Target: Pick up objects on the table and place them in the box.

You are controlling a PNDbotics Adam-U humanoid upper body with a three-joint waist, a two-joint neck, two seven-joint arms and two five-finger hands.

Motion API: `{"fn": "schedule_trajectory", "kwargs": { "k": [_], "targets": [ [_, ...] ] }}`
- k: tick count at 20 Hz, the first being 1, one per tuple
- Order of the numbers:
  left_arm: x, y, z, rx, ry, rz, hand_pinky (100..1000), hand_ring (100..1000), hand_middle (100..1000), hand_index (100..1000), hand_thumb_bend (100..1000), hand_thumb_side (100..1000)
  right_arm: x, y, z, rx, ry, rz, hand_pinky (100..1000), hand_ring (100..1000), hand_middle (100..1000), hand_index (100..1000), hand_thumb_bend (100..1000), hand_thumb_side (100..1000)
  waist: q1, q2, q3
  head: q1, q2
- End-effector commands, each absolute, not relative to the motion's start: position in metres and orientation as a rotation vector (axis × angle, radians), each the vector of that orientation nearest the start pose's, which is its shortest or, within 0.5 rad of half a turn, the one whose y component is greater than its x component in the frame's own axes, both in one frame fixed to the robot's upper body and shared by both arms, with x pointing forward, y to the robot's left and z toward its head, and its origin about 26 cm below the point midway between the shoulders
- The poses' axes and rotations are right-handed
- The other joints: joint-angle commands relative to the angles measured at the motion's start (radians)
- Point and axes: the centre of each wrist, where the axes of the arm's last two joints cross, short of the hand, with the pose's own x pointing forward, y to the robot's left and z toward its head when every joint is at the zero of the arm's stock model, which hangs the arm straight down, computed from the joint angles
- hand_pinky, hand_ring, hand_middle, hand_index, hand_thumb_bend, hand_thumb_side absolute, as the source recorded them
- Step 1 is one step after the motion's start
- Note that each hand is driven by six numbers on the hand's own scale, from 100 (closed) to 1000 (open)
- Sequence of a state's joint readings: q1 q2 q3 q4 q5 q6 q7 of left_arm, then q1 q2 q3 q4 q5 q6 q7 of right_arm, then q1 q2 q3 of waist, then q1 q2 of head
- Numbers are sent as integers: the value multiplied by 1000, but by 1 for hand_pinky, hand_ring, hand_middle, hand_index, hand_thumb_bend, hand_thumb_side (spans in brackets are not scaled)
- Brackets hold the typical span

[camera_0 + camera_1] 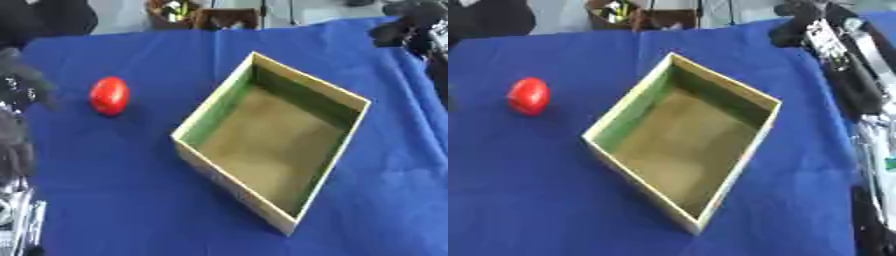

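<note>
A blue cloth (pixel 131 190) covers the desk from edge to edge, creased faintly here and there. Beyond its far edge lies a pale grey floor (pixel 122 17). A brown piece of furniture (pixel 227 19) stands there just past the cloth, with a cluttered brown container (pixel 610 12) beside it. Light is even and soft.

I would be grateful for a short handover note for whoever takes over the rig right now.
Left hand: at the left edge of the left eye view, blurred, holding nothing that shows; fingers cannot be judged.
Right hand: raised at the table's far right corner, away from the things; fingers unclear.
Red round object: on the blue cloth, left of the box, apart from it.
Box: open, mid-table, nothing inside.
Done: nothing placed yet.
Left: pick up the red object and put it in the box.
</note>
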State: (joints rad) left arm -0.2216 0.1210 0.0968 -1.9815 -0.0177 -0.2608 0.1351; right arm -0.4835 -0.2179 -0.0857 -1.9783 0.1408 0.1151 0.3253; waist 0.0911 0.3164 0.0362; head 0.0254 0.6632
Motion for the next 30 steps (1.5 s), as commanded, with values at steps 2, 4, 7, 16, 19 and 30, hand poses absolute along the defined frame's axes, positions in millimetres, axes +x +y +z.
{"fn": "schedule_trajectory", "kwargs": {
  "k": [2,4,7,16,19,30],
  "targets": [
    [293,261,170,182,-2492,33,317,488,496,738,100,1000,314,-249,253,-157,-2257,672,768,744,522,782,100,826,-1,-9,1,5,-16],
    [293,260,170,180,-2492,32,317,488,497,740,100,1000,315,-249,253,-159,-2256,675,768,744,522,782,100,826,0,-6,0,8,-18],
    [293,262,172,191,-2501,26,319,492,508,748,100,1000,315,-250,253,-161,-2254,679,768,745,522,782,100,827,1,-4,1,14,-20],
    [298,290,211,448,-2555,-248,342,536,584,832,100,896,315,-249,251,-152,-2248,674,769,746,522,783,100,825,-1,-17,8,27,9],
    [299,295,226,543,-2533,-367,351,549,596,843,100,876,315,-248,251,-146,-2250,671,769,746,522,783,100,825,-5,-24,4,35,22],
    [304,331,265,940,-2388,-698,401,599,642,878,100,752,317,-245,252,-129,-2262,667,769,746,522,783,100,826,-16,-29,-12,52,20]
  ]
}}
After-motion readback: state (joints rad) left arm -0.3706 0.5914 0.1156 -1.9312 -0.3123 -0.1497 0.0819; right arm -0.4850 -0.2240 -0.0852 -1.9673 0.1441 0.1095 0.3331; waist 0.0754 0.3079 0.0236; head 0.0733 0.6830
